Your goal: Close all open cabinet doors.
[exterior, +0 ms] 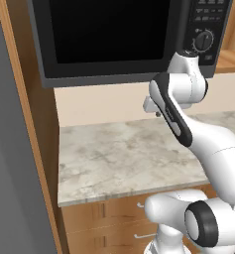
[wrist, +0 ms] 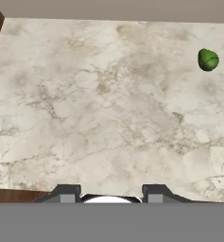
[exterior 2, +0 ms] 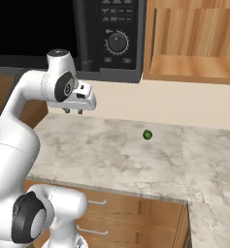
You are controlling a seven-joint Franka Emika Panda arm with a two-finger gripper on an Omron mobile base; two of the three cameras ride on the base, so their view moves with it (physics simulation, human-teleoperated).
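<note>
One tool [exterior 2: 73, 112], seemingly open, above marble counter [exterior 2: 116, 155] with one green ball [exterior 2: 147, 134]

The white arm is rising from its base, bending at a dark elbow joint and folding back at the wrist. The hand [exterior 2: 73, 112] is pointing straight down, hanging in the air above the tabletop [exterior 2: 111, 155] without touching it. Its two short dark fingertips [wrist: 66, 193] are standing apart, with nothing gripped between them.
</note>
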